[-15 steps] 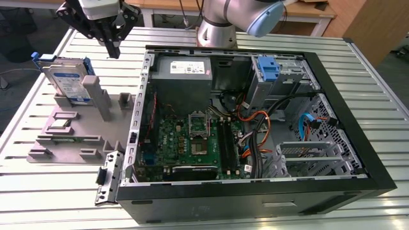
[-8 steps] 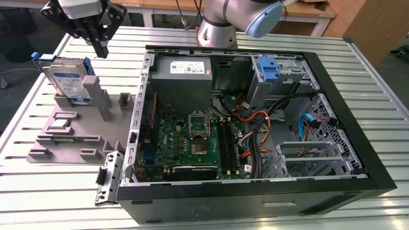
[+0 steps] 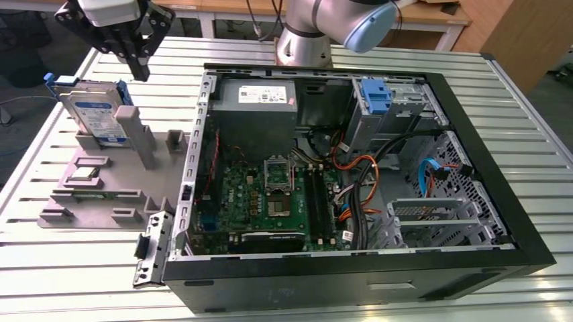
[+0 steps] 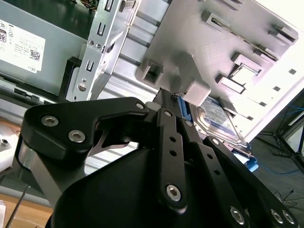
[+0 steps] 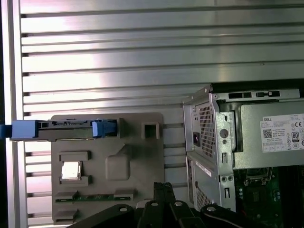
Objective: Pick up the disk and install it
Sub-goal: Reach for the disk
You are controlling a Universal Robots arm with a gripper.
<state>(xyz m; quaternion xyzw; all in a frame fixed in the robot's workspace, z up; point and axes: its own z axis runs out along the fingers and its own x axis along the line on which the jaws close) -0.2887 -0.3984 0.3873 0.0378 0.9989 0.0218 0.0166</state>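
Note:
The disk (image 3: 93, 115) stands on its edge in a slot at the far end of the grey fixture plate (image 3: 103, 201), at the exterior view's left. It is silver with a white-and-blue label and a blue carrier frame. The first wrist view has the disk (image 5: 65, 128) edge-on, and the second wrist view shows part of its label (image 4: 219, 119) behind a grey post. My gripper (image 3: 139, 69) hangs above the table just beyond the disk, a little towards the case and clear of it. Its black fingers (image 4: 167, 113) lie together with nothing between them.
An open black computer case (image 3: 501, 174) lies at the exterior view's right, holding a grey power supply (image 3: 255, 100), a motherboard (image 3: 268, 201) and a blue caddy (image 3: 376, 97). The fixture plate also carries a processor chip (image 3: 83, 174) and a memory stick (image 3: 94, 195). The arm's base (image 3: 304, 40) stands behind the case.

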